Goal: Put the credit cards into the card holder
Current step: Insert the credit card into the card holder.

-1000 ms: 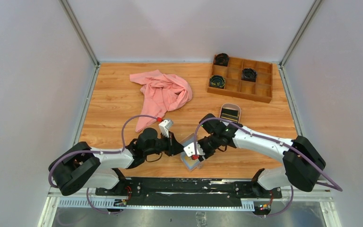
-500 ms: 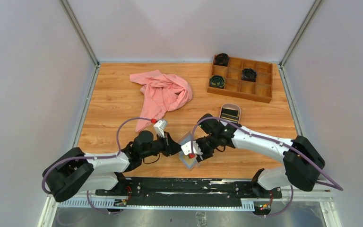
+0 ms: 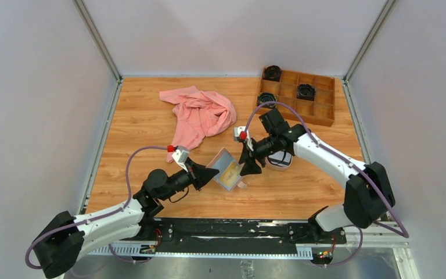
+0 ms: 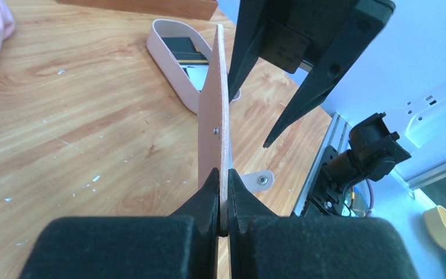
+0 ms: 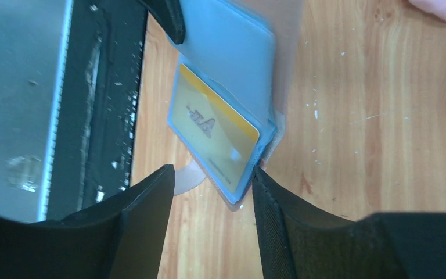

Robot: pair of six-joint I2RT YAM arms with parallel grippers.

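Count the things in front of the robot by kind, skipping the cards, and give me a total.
Card holder: 1
Oval tray: 1
Wooden box: 1
Pink cloth: 1
Black coils: 3
Total: 7

**Layout on the worktop**

Front centre of the wooden worktop [image 3: 133, 133]: the tan folding card holder [image 3: 228, 172] is open and held on edge in the air between the two claws. On its left, the left claw [image 3: 208, 174] is clamped on one edge. On its right is the right claw [image 3: 248, 167], jaws apart. A yellow plastic credit card [image 5: 215, 131] sits in an inner pocket. Just behind and to the right is the oval pinkish tray [image 4: 171, 72], with dark cards [image 4: 184, 52] in it. The crumpled pink cloth [image 3: 200, 113] lies further back, left of the wooden compartment box [image 3: 302, 99] in the far right corner.
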